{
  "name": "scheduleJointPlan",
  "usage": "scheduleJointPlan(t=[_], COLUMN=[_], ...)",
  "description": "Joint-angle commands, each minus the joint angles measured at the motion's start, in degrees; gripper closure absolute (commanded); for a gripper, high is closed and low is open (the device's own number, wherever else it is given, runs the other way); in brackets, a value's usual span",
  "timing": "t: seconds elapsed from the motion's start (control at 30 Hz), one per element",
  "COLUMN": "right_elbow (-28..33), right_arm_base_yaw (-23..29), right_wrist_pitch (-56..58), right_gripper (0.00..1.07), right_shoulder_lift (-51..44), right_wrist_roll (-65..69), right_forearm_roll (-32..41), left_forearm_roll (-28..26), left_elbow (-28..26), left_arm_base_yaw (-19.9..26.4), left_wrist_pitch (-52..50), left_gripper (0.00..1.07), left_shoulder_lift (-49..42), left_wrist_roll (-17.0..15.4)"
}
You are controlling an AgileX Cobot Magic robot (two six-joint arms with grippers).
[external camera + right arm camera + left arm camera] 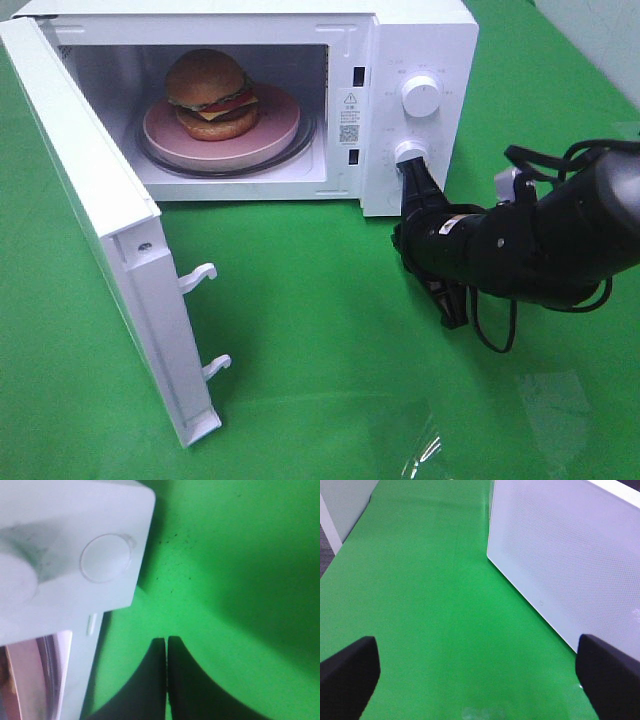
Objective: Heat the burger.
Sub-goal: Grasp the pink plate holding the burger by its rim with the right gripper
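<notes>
The burger (pixel 210 95) sits on a pink plate (pixel 282 122) inside the open microwave (pixel 430 40), looks soft and easy to squash, so hold the plate instead; the right hand (pixel 167 647) is shut and empty, the left hand (pixel 477 680) wide open and empty

- The right arm (pixel 560 240) has a thick, rounded, glossy black casing.
- Thin black cables (pixel 540 160) loop over it, with a small white fitting (pixel 508 185) among them.
- A small pale label (pixel 443 228) marks the casing.
- The right gripper (pixel 166 647) has matte black fingers (pixel 150 685) with curved outer edges.
- The left gripper (pixel 476 652) has black finger ends (pixel 347 677) with rounded corners.
</notes>
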Motion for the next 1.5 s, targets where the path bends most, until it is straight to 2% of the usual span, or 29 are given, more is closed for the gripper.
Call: scheduleJointPlan(t=[0.03,0.3,0.43,0.5,0.67,0.73,0.83,0.9,0.93,0.97,1.07,1.13,1.17,1.2,1.23,1.27,1.37,1.4,1.5], right_elbow=[0.06,-1.95,-5.04,-8.71,-11.69,-14.95,-15.53,-16.67,-16.67,-16.73,-16.73,-16.73,-16.73,-16.73,-16.73,-16.73,-16.73,-16.73,-16.73], right_arm_base_yaw=[-0.52,-0.52,-0.52,-0.52,-0.52,-0.52,-0.52,-0.52,-0.52,-0.52,-0.52,-0.52,-0.52,-0.52,-0.52,-0.52,-0.52,-0.52,-0.52], right_wrist_pitch=[5.27,15.01,22.52,31.17,36.61,43.2,44.06,46.35,46.35,46.47,46.47,45.61,45.61,45.09,45.09,44.06,43.32,41.94,41.02], right_gripper=[1.07,1.07,1.07,1.07,1.07,1.07,1.07,1.07,1.07,1.07,1.07,1.06,1.06,1.05,1.05,1.05,1.04,1.03,1.01], right_shoulder_lift=[-4.35,-9.34,-9.74,-9.74,-9.74,-9.74,-9.74,-9.74,-9.74,-9.74,-9.74,-9.74,-9.74,-9.74,-9.74,-9.74,-9.63,-9.63,-9.63], right_wrist_roll=[-11.34,-28.93,-34.78,-39.71,-45.38,-57.07,-60.39,-79.93,-79.93,-91.1,-96.49,-117.23,-117.23,-125.08,-125.08,-132.18,-135.79,-141.46,-146.39], right_forearm_roll=[-0.52,-3.78,-8.31,-14.44,-19.82,-23.84,-24.35,-24.52,-24.52,-24.52,-24.52,-24.47,-24.47,-24.47,-24.47,-24.47,-24.47,-24.69,-28.82], left_forearm_roll=[0.11,0.11,0.11,0.11,0.11,0.11,0.11,0.11,0.11,0.11,0.11,0.11,0.11,0.11,0.11,0.11,0.11,0.11,0.11], left_elbow=[0.17,0.17,0.17,0.17,0.17,0.17,0.17,0.17,0.17,0.17,0.17,0.17,0.17,0.17,0.17,0.17,0.17,0.17,0.17], left_arm_base_yaw=[0.11,0.11,0.11,0.11,0.11,0.11,0.11,0.11,0.11,0.11,0.11,0.11,0.11,0.11,0.11,0.11,0.11,0.11,0.11], left_wrist_pitch=[0.0,0.0,0.0,0.0,0.0,0.0,0.0,0.0,0.0,0.0,0.0,0.0,0.0,0.0,0.0,0.0,0.0,0.0,0.0], left_gripper=[0.08,0.08,0.08,0.08,0.08,0.08,0.08,0.08,0.08,0.08,0.08,0.08,0.08,0.08,0.08,0.08,0.08,0.08,0.08], left_shoulder_lift=[-0.97,-0.97,-0.97,-0.97,-0.97,-0.97,-0.97,-0.97,-0.97,-0.97,-0.97,-0.97,-0.97,-0.97,-0.97,-0.97,-0.97,-0.97,-0.97], left_wrist_roll=[-0.34,-0.34,-0.34,-0.34,-0.34,-0.34,-0.34,-0.34,-0.34,-0.34,-0.34,-0.34,-0.34,-0.34,-0.34,-0.34,-0.34,-0.34,-0.34])
